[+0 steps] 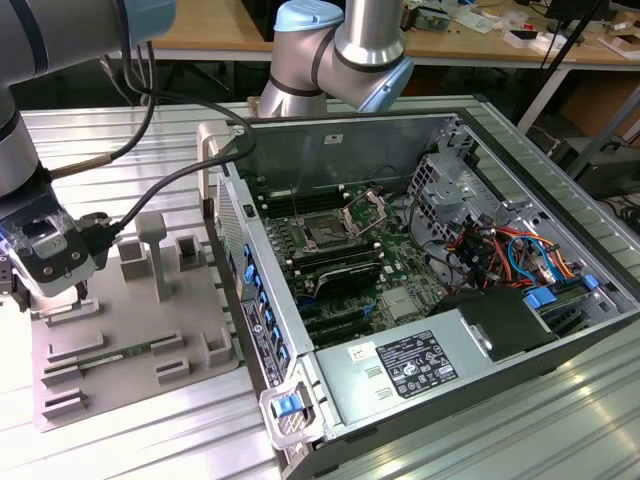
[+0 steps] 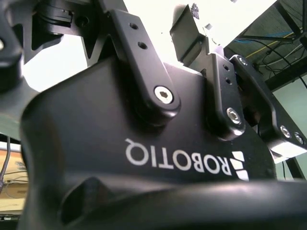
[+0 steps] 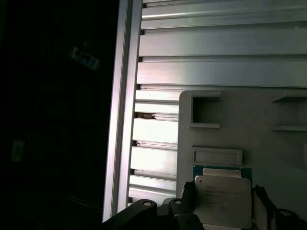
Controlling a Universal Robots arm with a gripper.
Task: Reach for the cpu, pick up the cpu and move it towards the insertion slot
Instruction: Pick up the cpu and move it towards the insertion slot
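Cpu (image 3: 223, 201), flat silvery green-rimmed square, near rounded corner of matte grey tray (image 3: 240, 110); gripper (image 1: 48, 285) flanking it, grip cannot be told; insertion slot (image 1: 328, 232) well apart, toward three o'clock in the exterior view.

You see a chip (image 3: 223, 201) with a silvery top and a thin green rim, a plain pale grey tray (image 3: 254, 129), and a silver table (image 3: 201, 48) striped with ribs. In the case (image 1: 380, 135) the circuit board (image 1: 405, 262) is green, the cables (image 1: 497, 240) orange and blue, the clips (image 1: 288, 405) bright blue
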